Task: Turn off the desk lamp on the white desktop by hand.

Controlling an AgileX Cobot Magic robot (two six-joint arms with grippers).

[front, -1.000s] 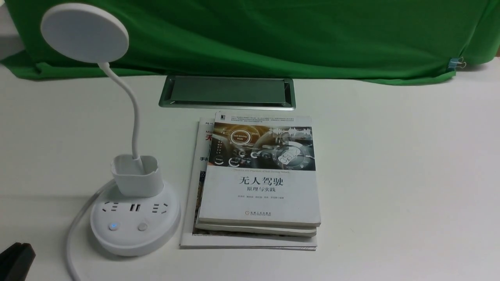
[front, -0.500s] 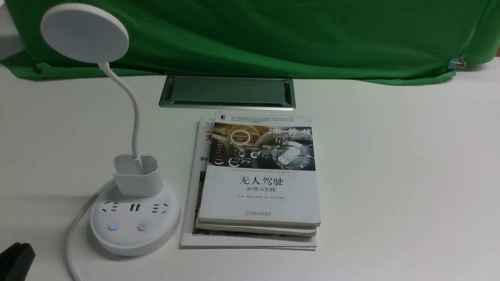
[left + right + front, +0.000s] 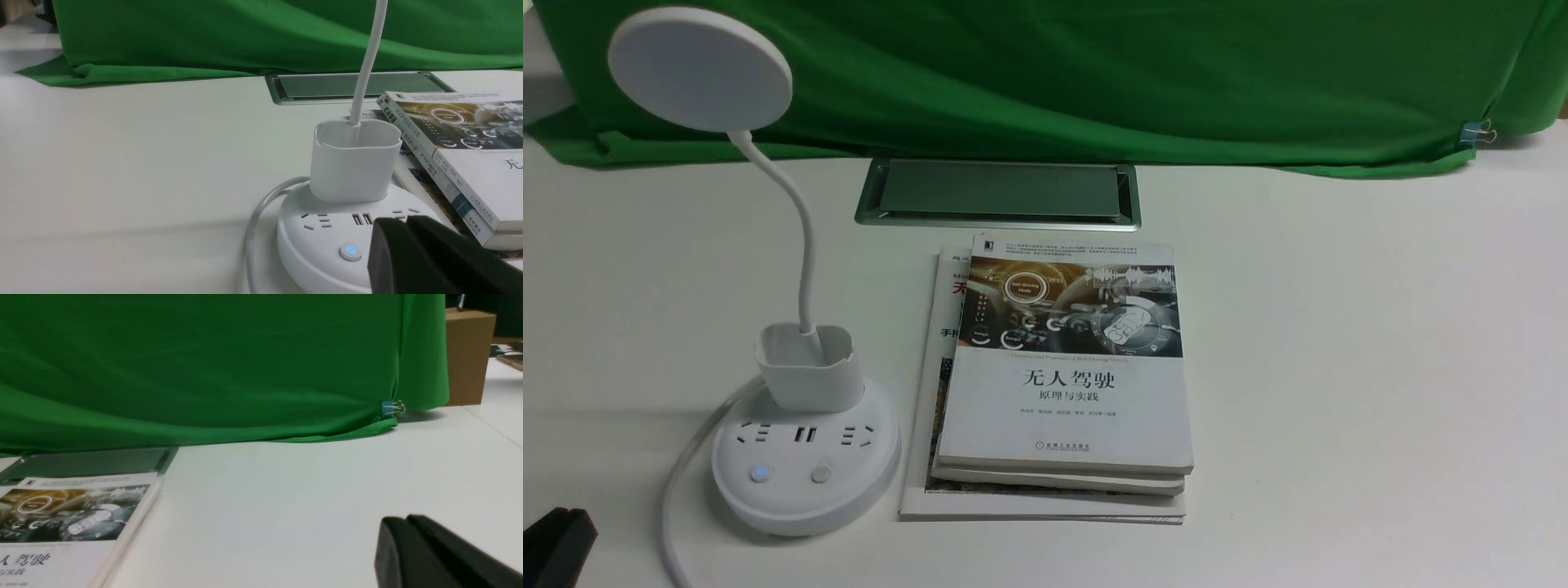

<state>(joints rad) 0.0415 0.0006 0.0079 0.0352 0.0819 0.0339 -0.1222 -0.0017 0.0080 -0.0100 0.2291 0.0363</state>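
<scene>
The white desk lamp (image 3: 805, 457) stands at the front left of the white desktop (image 3: 1339, 367), with its disc head (image 3: 700, 69) raised, a cup holder (image 3: 809, 369) and two buttons on the round base. The left button (image 3: 760, 473) glows blue; it also shows in the left wrist view (image 3: 350, 252). My left gripper (image 3: 404, 220) is shut and empty, near the base, hiding the other button in that view. In the front view only its tip (image 3: 556, 543) shows, left of the lamp. My right gripper (image 3: 402, 519) is shut and empty over bare desktop.
A stack of books (image 3: 1066, 376) lies right of the lamp, close to its base. A silver-framed hatch (image 3: 998, 193) sits behind the books. Green cloth (image 3: 1094, 73) covers the back. The lamp's white cord (image 3: 674, 498) curves off the front left. A cardboard box (image 3: 468, 355) stands far right.
</scene>
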